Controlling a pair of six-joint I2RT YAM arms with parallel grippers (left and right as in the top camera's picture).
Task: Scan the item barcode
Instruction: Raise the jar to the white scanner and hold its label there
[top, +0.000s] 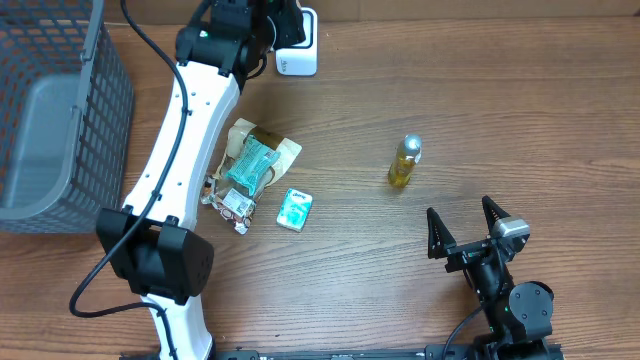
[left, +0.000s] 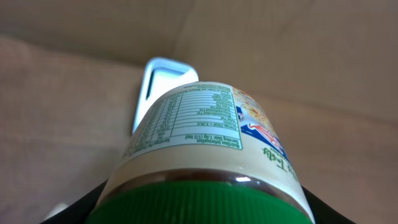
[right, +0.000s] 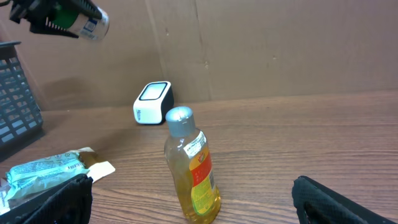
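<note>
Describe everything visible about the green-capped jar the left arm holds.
The green-capped jar looks plastic: cream body, ribbed green lid, a nutrition table in green print, a blue and orange panel. It hangs in the air, tilted, lid toward the wrist camera, base toward the white scanner. Only the left gripper touches it, fingers flanking the lid.

The left arm (top: 190, 120) rises from its dark base joint at the lower left of the overhead view and stretches its white link diagonally to the top centre. There the wrist bends toward the right of the frame. The left gripper (top: 283, 22) is clamped on a jar (left: 205, 137), with its dark fingers (left: 81, 208) showing at the bottom corners of the left wrist view. The right arm (top: 515, 300) sits folded low at the lower right of the overhead view. The right gripper (top: 459, 207) points up the frame, jaws spread wide with nothing between them.
</note>
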